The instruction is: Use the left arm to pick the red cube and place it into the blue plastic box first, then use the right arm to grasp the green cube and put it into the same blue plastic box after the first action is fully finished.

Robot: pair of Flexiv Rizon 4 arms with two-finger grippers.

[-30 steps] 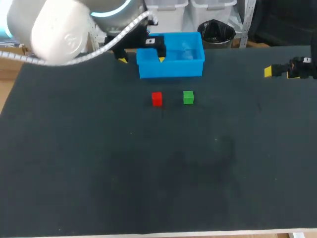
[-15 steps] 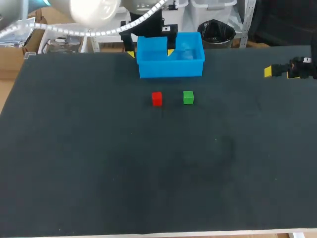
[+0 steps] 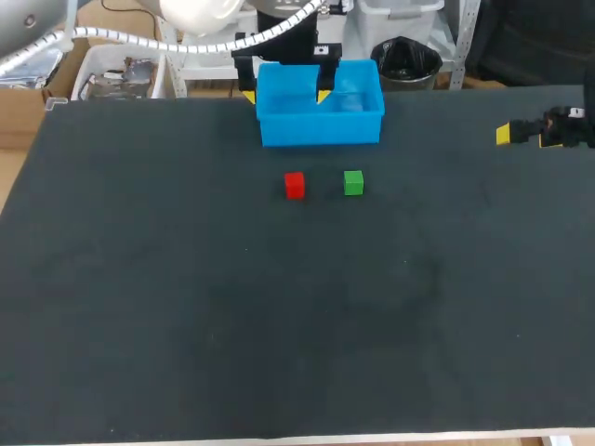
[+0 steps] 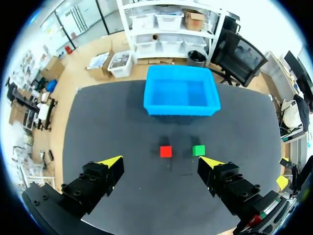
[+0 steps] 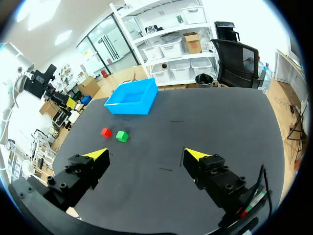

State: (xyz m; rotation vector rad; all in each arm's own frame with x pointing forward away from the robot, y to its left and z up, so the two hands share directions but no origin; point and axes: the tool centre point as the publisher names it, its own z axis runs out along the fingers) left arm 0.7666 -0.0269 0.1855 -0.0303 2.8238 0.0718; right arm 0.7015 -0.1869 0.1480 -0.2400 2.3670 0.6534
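Table (image 3: 186, 325) is bearing red cube (image 3: 295, 185) left of green cube (image 3: 353, 182), nearside of box (image 3: 321, 125). Left gripper (image 4: 161, 161) is hovering spread, likely sighting red. Right gripper (image 5: 146, 155), also spread, is idling far right.

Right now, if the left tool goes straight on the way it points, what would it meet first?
Nothing blocks the left tool on the way down. It would likely land on the table at or beside the red cube; depth is unclear.
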